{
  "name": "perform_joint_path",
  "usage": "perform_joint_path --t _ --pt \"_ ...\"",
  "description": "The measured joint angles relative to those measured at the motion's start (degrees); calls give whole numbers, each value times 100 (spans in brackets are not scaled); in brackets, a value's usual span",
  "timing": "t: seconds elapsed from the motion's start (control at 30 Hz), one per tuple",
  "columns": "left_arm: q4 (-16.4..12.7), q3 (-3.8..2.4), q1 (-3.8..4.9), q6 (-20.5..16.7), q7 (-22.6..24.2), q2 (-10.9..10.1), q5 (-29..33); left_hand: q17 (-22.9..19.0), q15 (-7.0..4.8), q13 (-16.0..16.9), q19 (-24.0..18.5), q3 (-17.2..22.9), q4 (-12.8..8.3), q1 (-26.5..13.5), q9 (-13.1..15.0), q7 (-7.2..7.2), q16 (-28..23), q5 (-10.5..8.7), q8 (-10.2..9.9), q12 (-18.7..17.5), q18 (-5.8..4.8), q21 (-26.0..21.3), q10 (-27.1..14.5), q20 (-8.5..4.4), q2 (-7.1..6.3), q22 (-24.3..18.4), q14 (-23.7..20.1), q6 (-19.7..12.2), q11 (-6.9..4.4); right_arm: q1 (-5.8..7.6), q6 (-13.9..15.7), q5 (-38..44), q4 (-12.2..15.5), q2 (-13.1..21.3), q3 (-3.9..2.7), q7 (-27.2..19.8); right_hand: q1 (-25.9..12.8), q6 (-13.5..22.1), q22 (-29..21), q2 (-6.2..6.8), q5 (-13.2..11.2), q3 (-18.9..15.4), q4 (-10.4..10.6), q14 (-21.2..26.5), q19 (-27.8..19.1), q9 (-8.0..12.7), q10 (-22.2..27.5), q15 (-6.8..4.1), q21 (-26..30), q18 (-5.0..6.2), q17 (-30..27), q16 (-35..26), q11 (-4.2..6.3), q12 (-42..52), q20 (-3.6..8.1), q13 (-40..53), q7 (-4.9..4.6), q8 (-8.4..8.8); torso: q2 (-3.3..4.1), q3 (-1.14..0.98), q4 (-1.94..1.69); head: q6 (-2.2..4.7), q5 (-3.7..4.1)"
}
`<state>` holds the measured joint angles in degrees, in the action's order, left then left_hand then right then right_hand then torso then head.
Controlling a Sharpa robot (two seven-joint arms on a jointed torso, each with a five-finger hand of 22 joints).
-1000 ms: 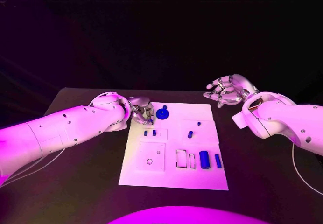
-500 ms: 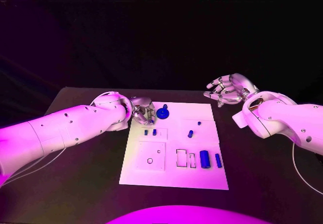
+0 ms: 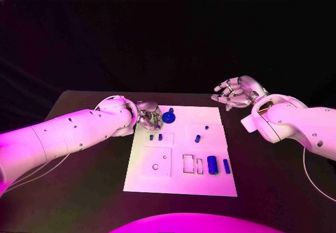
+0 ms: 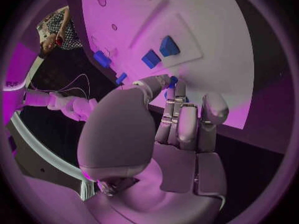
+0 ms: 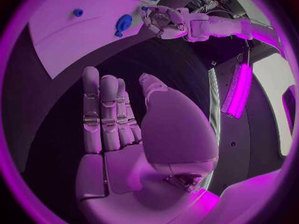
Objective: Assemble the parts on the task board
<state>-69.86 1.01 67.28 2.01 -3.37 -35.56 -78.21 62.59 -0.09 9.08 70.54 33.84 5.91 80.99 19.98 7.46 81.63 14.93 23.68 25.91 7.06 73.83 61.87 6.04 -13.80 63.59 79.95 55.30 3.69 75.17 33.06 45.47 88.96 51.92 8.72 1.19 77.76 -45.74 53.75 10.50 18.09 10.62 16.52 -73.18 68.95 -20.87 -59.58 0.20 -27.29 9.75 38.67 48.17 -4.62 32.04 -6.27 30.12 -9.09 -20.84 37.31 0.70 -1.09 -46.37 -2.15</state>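
Note:
The white task board (image 3: pixel 210 182) lies in the middle of the black table. A round blue part with a knob (image 3: pixel 169 118) stands near its far left corner, and is also seen as the round part (image 5: pixel 122 23). My left hand (image 3: pixel 148 117) hovers just left of it with fingers curled, and a small blue part (image 4: pixel 172 80) is pinched between thumb and fingertips. Two small blue pieces (image 3: pixel 155 137) stand below the hand. A blue cylinder (image 3: pixel 212 165) and a slimmer one (image 3: pixel 226 166) lie at the near right. My right hand (image 3: pixel 237 93) is raised beyond the far right corner, fingers apart and holding nothing.
Two more small blue pieces (image 3: pixel 198 139) sit mid-board on the right. Rectangular slots (image 3: pixel 189 164) and a raised square plate with holes (image 3: pixel 157 161) lie nearer me. Bare black table (image 3: pixel 84 170) surrounds the board.

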Motion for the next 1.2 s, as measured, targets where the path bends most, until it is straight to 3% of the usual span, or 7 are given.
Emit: perform_joint_path --t 0.57,0.93,1.2 --pt "47 30 12 22 -41 46 -103 9 0 1 0 -16 -15 0 16 0 0 0 -1 0 0 0 0 0 0 -1 0 -2 0 0 -4 0 1 2 0 -1 0 0 0 0 0 0 0 0 0 0 0 0 0 0 0 0 0 0 0 1 0 0 -3 3 -7 -16 9" --pt "38 47 2 28 -37 25 -113 31 21 10 0 17 -78 26 -24 61 0 1 -288 -179 0 0 41 0 26 -2 21 -148 42 -2 -8 0 -3 2 0 -1 0 0 -16 0 0 0 0 0 0 4 0 0 37 0 0 0 0 -26 0 -20 0 0 -4 5 -5 -15 -2" --pt "36 55 -12 23 -37 10 -106 44 21 23 21 8 -103 47 -45 64 24 1 -363 -200 0 0 44 21 47 21 21 -209 44 -6 -9 0 -8 2 1 -2 0 0 -16 0 0 0 0 0 0 4 0 0 37 0 0 0 0 -26 0 -20 0 0 -3 4 -6 -21 2"
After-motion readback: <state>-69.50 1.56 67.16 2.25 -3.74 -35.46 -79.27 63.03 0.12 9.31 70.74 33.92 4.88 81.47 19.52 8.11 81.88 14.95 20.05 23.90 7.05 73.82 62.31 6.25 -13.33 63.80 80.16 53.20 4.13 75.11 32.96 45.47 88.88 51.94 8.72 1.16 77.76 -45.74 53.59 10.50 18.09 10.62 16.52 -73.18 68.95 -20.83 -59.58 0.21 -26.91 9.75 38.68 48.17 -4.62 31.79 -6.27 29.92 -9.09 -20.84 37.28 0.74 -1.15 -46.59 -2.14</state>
